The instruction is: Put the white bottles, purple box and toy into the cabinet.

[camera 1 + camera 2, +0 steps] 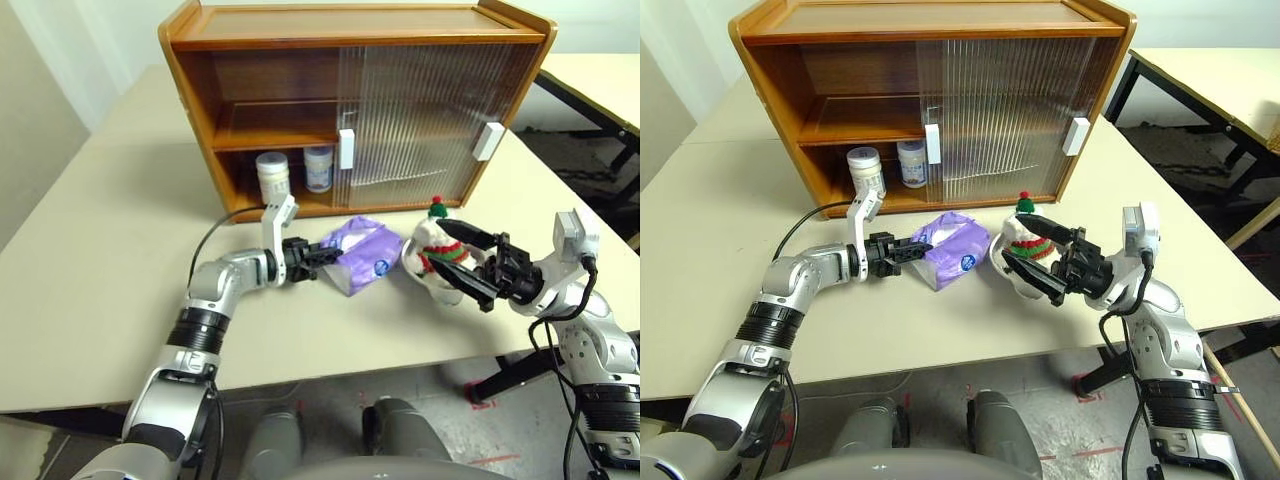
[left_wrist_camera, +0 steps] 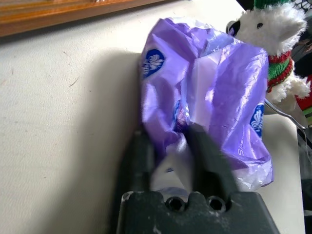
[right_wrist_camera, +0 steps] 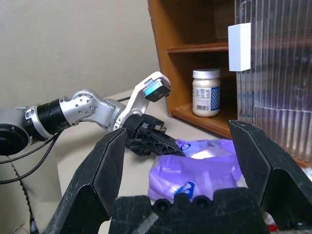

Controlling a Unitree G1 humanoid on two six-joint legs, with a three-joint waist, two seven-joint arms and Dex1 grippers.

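Wrist close-up: left pincer [image 2: 168,141] pinching the purple box's [image 2: 214,97] wrapper on the beige tabletop [image 1: 90,250]. Head view: right pincer [image 1: 462,262] gaping above toy [image 1: 432,243]; white bottles [image 1: 272,176] inside cabinet [image 1: 350,30].

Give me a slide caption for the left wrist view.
Left gripper pinching the crumpled purple tissue pack on the table, plush toy just beyond it.
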